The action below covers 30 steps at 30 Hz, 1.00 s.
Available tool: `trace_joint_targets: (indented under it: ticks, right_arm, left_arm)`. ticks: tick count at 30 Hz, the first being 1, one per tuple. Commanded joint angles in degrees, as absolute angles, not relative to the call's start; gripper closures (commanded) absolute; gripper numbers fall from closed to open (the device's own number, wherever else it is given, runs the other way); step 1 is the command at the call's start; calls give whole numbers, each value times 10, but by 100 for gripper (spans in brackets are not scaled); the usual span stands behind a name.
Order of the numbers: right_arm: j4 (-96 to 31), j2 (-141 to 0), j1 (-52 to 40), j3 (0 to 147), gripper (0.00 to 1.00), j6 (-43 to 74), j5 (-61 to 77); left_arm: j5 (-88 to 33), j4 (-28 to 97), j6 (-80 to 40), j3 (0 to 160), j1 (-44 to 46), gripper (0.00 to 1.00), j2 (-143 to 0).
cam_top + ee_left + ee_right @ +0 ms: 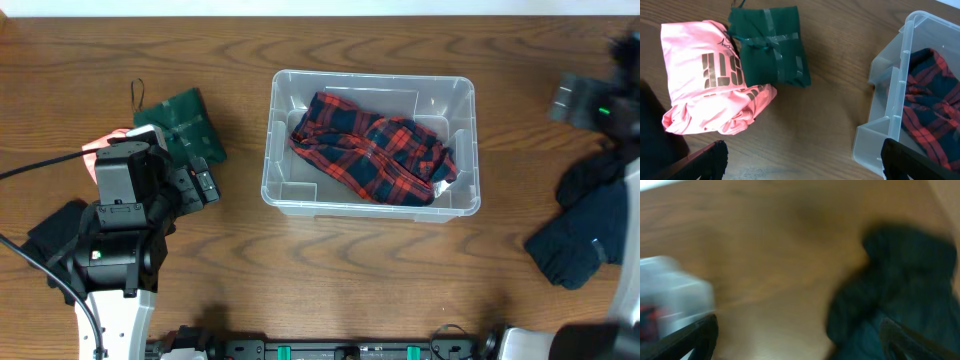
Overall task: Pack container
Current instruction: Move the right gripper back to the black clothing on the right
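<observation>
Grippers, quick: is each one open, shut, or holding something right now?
Left gripper: open, holding nothing.
Right gripper: looks open with nothing held, though its wrist view is blurred.

Your cameras: one overhead, two wrists.
Overhead looks straight down; left wrist, close at 9 o'clock, shares the container with it; right wrist, at 3 o'clock, is blurred.

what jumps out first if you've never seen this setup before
The red-and-navy plaid garment stands out most, lying crumpled inside the clear container at the middle of the table. Next is the bright pink folded shirt with metallic lettering at the left, touching a dark green folded garment. A dark pile of clothes sits at the far right.
</observation>
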<state>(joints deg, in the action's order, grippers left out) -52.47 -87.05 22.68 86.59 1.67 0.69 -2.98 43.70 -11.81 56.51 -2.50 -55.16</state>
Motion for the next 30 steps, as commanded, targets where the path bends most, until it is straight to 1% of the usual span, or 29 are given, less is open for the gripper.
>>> trace_joint_targets:
  ticks: [1, 4, 6, 11, 14, 18, 24, 30]
  right_arm:
    - [-512, -901, 315, 834, 1, 59, 56]
    - [-505, -928, 380, 831, 1, 35, 69]
    - [-505, -943, 409, 831, 1, 36, 39]
    - [-521, -985, 460, 831, 1, 117, -105]
    - [-514, -1011, 485, 831, 1, 120, -109]
    - [-482, -1043, 517, 831, 1, 93, -82]
    - [-392, -1080, 559, 831, 1, -13, 40]
    - [-334, -1123, 581, 831, 1, -86, 64]
  left_arm:
    - [-25, 439, -119, 579, -23, 2, -554]
    - [-25, 440, -119, 579, -23, 2, -554]
    - [-25, 440, -119, 579, -23, 2, -554]
    - [-25, 440, -119, 579, -23, 2, -554]
    - [-25, 440, -119, 579, -23, 2, -554]
    - [-25, 443, -119, 579, -23, 2, -554]
    - [-25, 449, -119, 579, -23, 2, -554]
    - [-25, 449, -119, 579, -23, 2, -554]
